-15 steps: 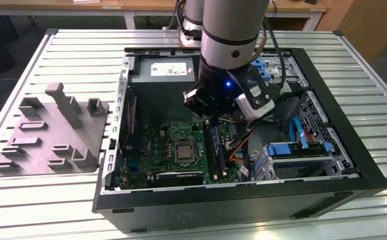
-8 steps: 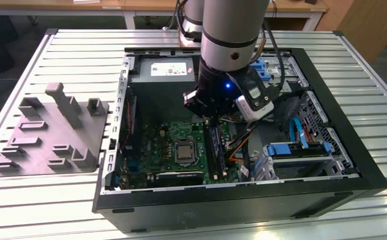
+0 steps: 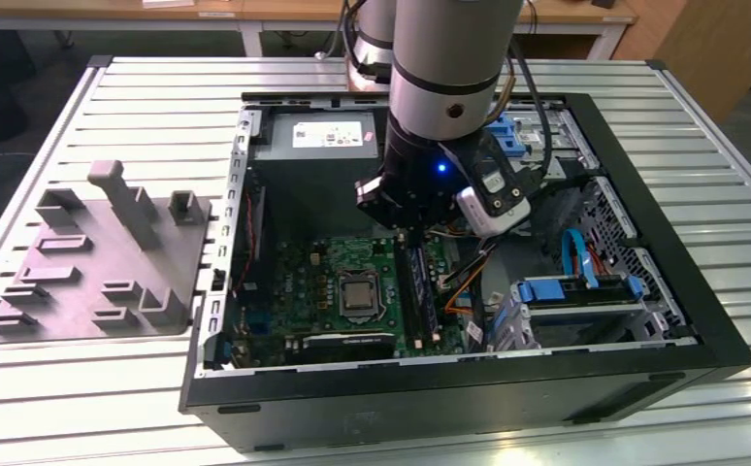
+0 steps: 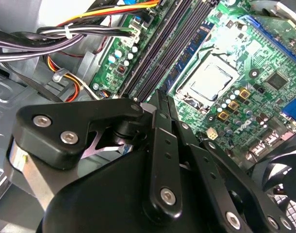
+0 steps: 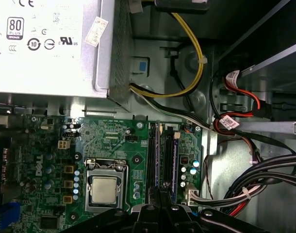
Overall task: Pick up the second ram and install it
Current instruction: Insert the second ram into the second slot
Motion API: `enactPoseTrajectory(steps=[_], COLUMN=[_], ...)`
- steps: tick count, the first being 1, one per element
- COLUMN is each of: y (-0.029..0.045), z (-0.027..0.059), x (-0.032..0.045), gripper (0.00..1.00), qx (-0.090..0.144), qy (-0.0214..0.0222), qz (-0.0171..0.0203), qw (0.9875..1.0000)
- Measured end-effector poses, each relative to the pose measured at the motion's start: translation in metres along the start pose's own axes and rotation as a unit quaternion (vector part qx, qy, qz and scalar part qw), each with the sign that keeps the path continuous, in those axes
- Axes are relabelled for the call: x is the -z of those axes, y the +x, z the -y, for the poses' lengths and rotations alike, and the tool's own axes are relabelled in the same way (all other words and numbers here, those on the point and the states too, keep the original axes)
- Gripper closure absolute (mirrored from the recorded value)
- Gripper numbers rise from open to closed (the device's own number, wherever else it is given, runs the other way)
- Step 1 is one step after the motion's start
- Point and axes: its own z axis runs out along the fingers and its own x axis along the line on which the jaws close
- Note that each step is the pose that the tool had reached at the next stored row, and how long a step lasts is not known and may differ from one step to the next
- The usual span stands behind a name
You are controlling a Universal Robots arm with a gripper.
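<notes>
In the exterior view the tool (image 3: 406, 223) is hanging inside the computer case (image 3: 686, 320) at the middle of the table (image 3: 116, 388), right over the ram stick (image 3: 417, 283) standing beside the processor (image 3: 353, 291). In the second wrist view its fingers (image 4: 160, 145) are lying together, gripping nothing visible. In the first wrist view they are lining up with the slots (image 5: 155, 165), so any pressing should be going straight down and evenly.

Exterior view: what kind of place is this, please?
Probably a robotics lab or workshop: a robot arm reaches into an open computer case lying on a slatted metal table, with wooden desks behind.
</notes>
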Motion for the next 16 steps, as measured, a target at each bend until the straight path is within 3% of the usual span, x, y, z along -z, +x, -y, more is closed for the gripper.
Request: enactPoseTrajectory(steps=[11,16], y=[0.0,0.0001], z=[0.0002,0.0004], x=[-0.0012,-0.005], gripper=[0.89,0.89], qx=[-0.006,-0.02], qy=[0.0002,0.0004], qz=[0.0002,0.0007], qw=[1.0,0.9998])
